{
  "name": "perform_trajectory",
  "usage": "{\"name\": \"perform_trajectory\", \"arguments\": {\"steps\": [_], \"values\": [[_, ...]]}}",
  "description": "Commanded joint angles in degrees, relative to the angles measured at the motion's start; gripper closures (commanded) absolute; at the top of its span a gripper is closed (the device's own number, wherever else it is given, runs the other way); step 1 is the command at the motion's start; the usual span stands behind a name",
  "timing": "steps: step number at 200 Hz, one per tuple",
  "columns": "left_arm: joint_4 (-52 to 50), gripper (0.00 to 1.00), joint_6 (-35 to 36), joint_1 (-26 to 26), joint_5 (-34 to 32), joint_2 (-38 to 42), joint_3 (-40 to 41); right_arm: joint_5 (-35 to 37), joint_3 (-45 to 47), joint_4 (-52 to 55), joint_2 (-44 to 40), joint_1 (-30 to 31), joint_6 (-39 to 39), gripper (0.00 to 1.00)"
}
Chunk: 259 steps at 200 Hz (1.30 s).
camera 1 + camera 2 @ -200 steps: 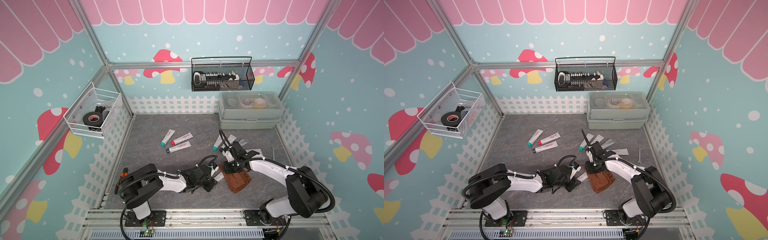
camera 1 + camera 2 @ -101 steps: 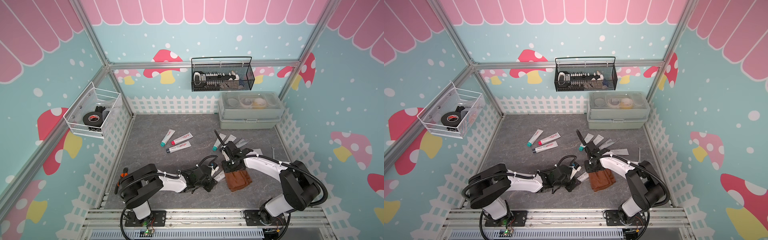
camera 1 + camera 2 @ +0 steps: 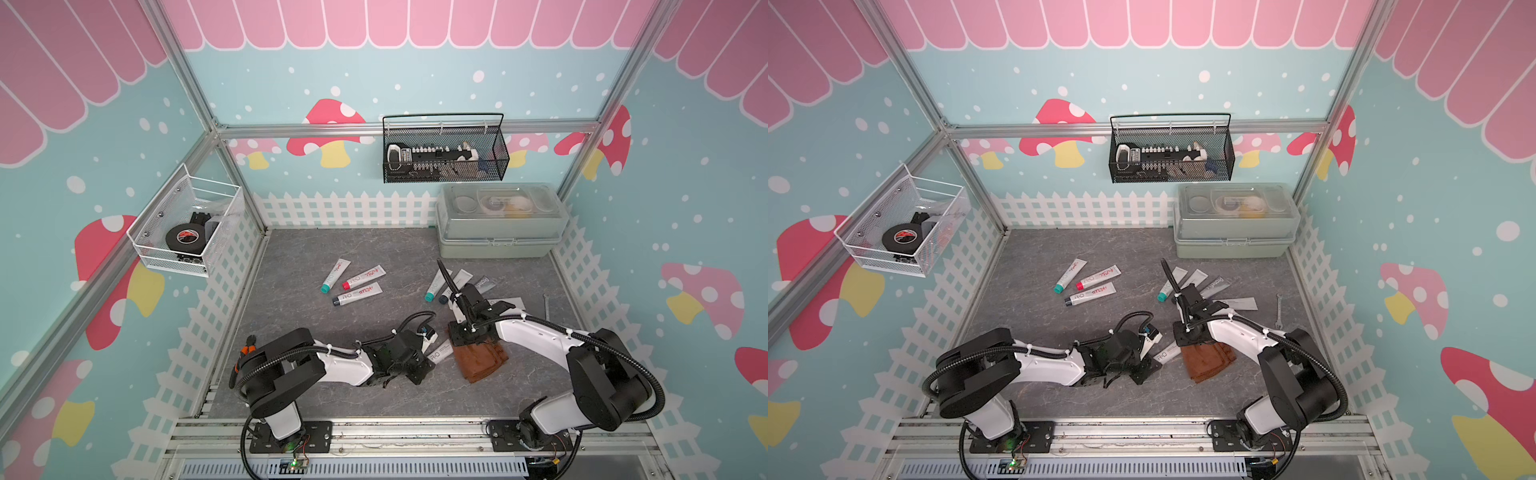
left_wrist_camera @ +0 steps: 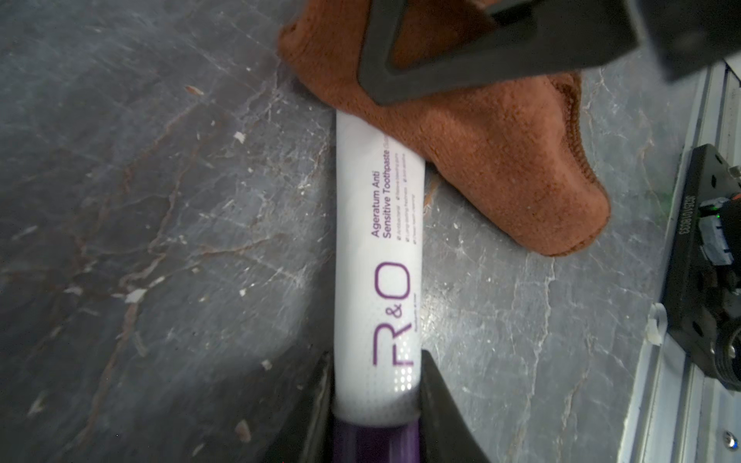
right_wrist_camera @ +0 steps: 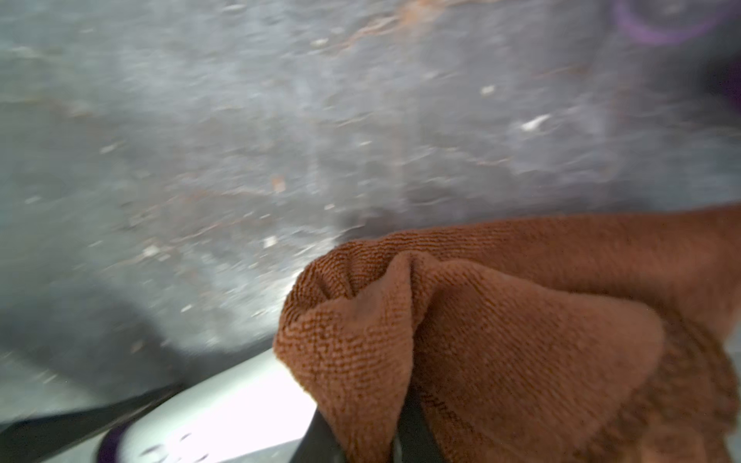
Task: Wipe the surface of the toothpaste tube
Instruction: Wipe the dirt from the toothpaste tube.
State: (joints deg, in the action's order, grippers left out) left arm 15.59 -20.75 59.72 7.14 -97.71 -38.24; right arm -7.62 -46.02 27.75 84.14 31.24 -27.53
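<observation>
In both top views the left arm lies low across the lower middle of the frame, stretched toward the right, wrist almost level. The left gripper has its jaws drawn in on the cap end of the toothpaste tube. The right arm reaches from the lower right toward the centre, wrist bent downward. The right gripper points down, jaws pinched on the brown cloth, just right of the left gripper.

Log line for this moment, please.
left fingers: shut on tube | right fingers: shut on cloth | cloth: on tube's tail end | stage: wiping
</observation>
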Motion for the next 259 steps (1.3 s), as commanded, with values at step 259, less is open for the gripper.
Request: {"name": "perform_trajectory", "arguments": {"steps": [259], "values": [[-3.60, 0.72, -0.08, 0.06, -1.58, -0.34, 0.25, 2.12, -1.82, 8.18, 4.06, 3.89, 1.24, 0.87]]}}
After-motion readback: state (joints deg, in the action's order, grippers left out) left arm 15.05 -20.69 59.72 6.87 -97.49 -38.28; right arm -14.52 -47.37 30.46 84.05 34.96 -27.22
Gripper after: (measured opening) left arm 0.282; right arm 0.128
